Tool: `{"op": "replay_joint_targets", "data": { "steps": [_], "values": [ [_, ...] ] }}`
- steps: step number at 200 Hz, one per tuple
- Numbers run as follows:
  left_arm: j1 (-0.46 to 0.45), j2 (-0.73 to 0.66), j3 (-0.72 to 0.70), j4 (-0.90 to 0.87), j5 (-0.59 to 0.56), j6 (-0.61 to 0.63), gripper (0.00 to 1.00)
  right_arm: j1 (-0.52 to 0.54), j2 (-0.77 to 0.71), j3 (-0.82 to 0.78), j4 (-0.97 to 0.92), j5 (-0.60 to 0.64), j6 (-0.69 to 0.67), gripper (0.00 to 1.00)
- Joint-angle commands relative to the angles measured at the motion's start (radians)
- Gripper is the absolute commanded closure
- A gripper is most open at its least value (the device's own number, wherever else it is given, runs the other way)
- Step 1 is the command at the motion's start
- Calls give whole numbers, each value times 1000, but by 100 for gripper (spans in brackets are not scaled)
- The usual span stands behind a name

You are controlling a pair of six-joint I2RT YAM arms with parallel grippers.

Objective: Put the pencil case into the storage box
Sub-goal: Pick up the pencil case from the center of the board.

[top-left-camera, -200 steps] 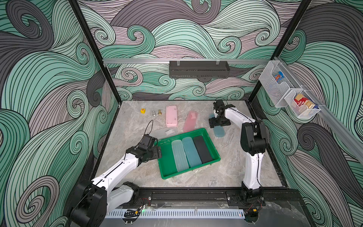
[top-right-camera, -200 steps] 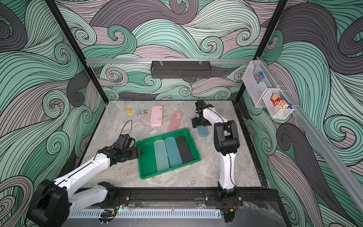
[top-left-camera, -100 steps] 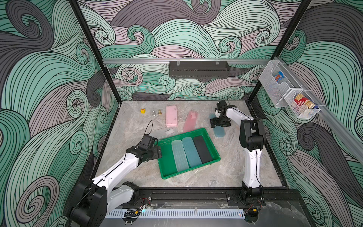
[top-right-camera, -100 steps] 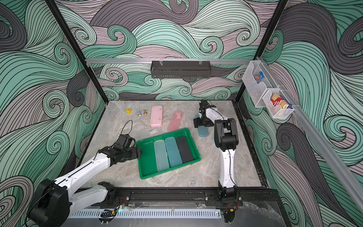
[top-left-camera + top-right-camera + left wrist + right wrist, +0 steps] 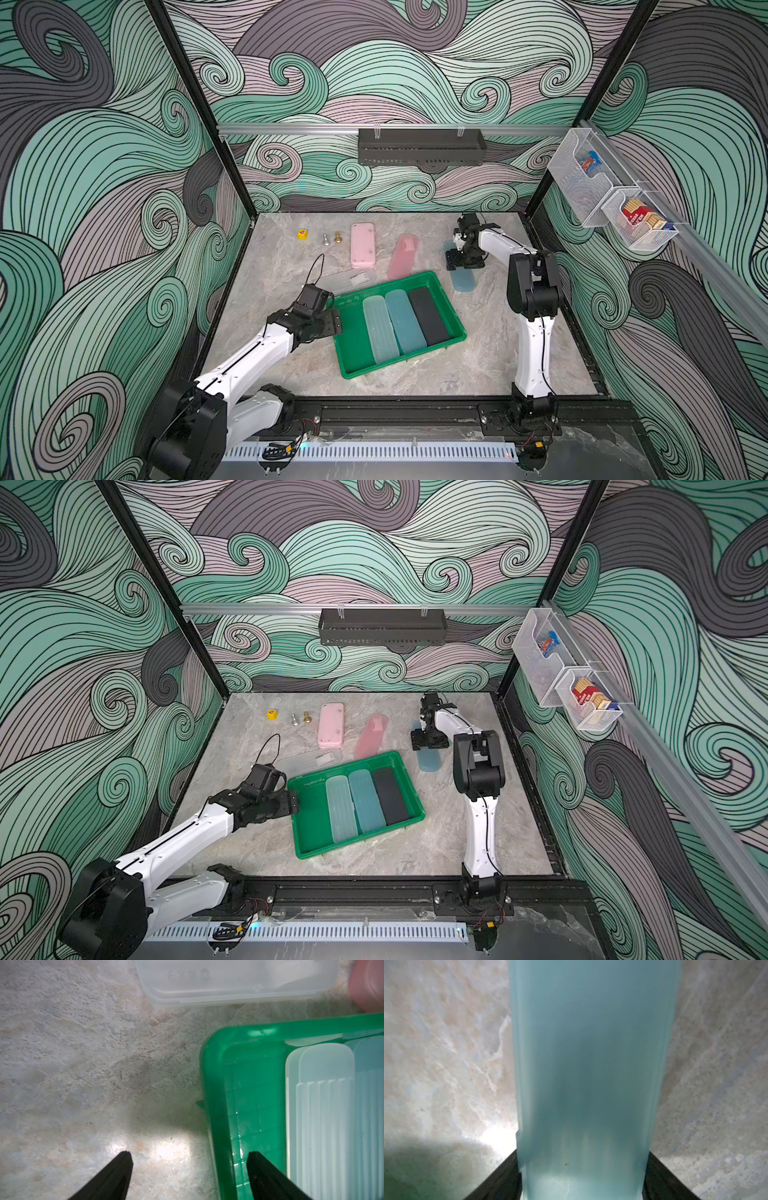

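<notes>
The storage box [image 5: 353,357] [image 5: 311,833] is a shallow green tray in the middle of the table. Three pencil cases lie in it side by side: pale clear [image 5: 380,328], teal [image 5: 405,320] and black [image 5: 428,316]. A light blue pencil case [image 5: 463,280] [image 5: 429,760] [image 5: 591,1064] lies flat on the table behind the tray's right corner. My right gripper [image 5: 462,262] [image 5: 428,742] [image 5: 583,1154] is down over its middle, a finger against each long side. My left gripper [image 5: 332,322] [image 5: 293,804] [image 5: 189,1153] stands open astride the tray's left wall [image 5: 209,1084].
Behind the tray lie a clear case [image 5: 347,280], a pink case [image 5: 363,245] and a translucent red case [image 5: 402,255]. A yellow die [image 5: 303,234] and two small metal pieces [image 5: 326,239] sit at the back left. A black shelf [image 5: 419,146] and wire baskets [image 5: 582,174] hang on the walls.
My right gripper has settled onto the light blue pencil case and its fingers have closed in on the case's sides. The left arm has not moved.
</notes>
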Motion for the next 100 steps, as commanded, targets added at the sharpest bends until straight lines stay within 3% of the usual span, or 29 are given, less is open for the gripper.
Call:
{"op": "replay_joint_targets", "data": {
  "steps": [1,64,100],
  "values": [
    [6,-2,-1,-6,-12,11,10,2,-99,-50,-24,-10,26,30],
    [6,-2,-1,-7,-12,9,10,34,-395,-227,-24,-59,65,30],
    [6,-8,-3,-7,-15,7,10,167,-569,-367,-21,-70,122,30]
  ]
}}
